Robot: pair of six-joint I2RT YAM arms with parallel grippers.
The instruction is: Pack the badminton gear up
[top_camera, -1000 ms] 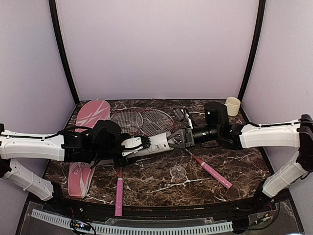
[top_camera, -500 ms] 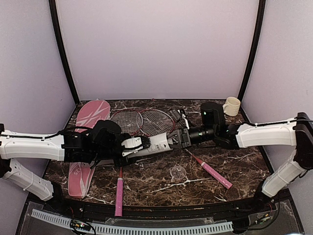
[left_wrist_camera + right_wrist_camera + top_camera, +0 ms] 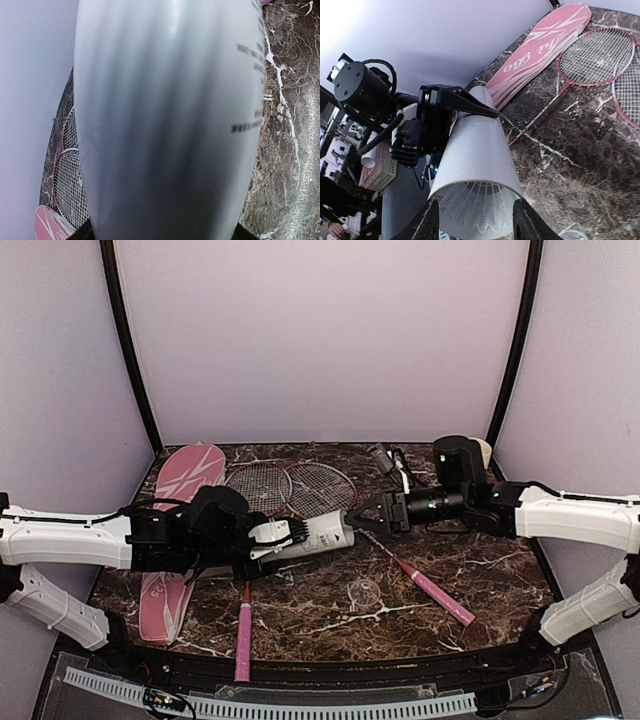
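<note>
left tool (image 3: 283, 533) clamped on white tube (image 3: 328, 531), held over surface (image 3: 480, 580) centre | right tool (image 3: 362, 512) parted, empty, at tube mouth | shuttlecock (image 3: 475, 206) seated inside | advice: back out straight along tube axis, hold tube level

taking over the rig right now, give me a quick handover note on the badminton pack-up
Left gripper: shut on the white tube, held level.
Right gripper: open, empty, just off the tube's open end.
Done: a shuttlecock sits inside the tube mouth; how many are behind it cannot be seen.
Both racquets lie on the table, heads side by side at the back. The pink cover lies flat at the left.
Left to do: racquets into the cover, tube packed.
</note>
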